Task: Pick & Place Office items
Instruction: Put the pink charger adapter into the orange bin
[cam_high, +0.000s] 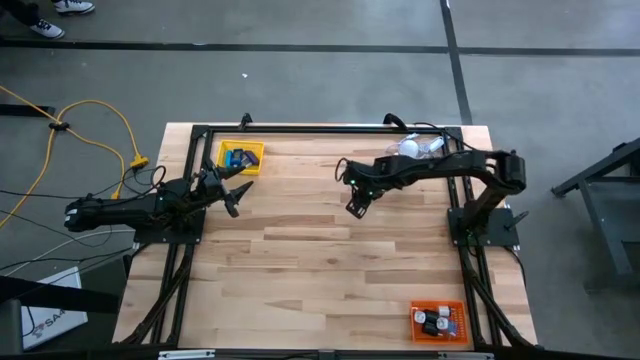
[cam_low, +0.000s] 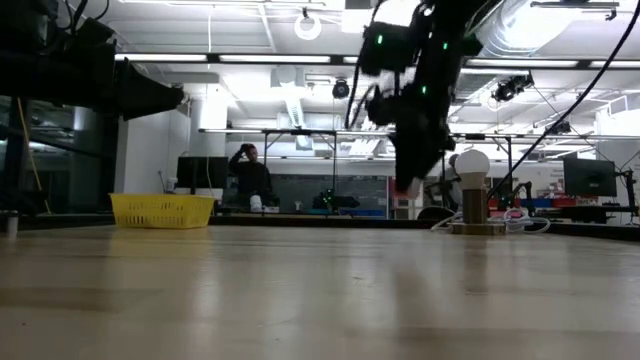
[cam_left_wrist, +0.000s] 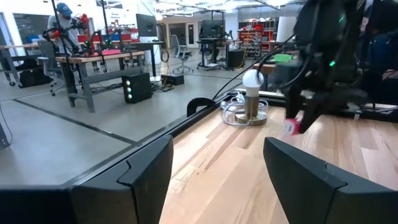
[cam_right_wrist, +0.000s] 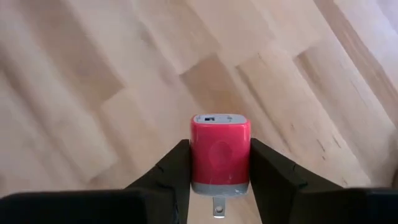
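A small red plug block (cam_right_wrist: 220, 152) with a grey base and a metal prong sits between the fingers of my right gripper (cam_right_wrist: 220, 180), which is shut on it. That gripper (cam_high: 356, 208) hangs above the middle of the table, toward its far right, and the red piece (cam_left_wrist: 292, 126) shows at its tip. My left gripper (cam_high: 235, 195) stands open at the table's left, pointing level, with nothing between its fingers (cam_left_wrist: 149, 174). Several blue pieces lie in the yellow tray (cam_high: 241, 157) at the far left. My right gripper pinches the red plug block by its two opposite side faces (cam_right_wrist: 198, 155), one finger (cam_right_wrist: 171, 171) on each. The fingers slant steeply down from above. The block is lifted clear of the table (cam_low: 408, 187), its port end pointing out sideways and its prong the opposite way.
An orange tray (cam_high: 438, 321) with black, red and white bits stands at the near right corner. A white ball-shaped object (cam_high: 412, 148) on a post with a clear wiry tangle stands at the far right edge. A dark frame rail (cam_high: 320, 128) runs around the tabletop.
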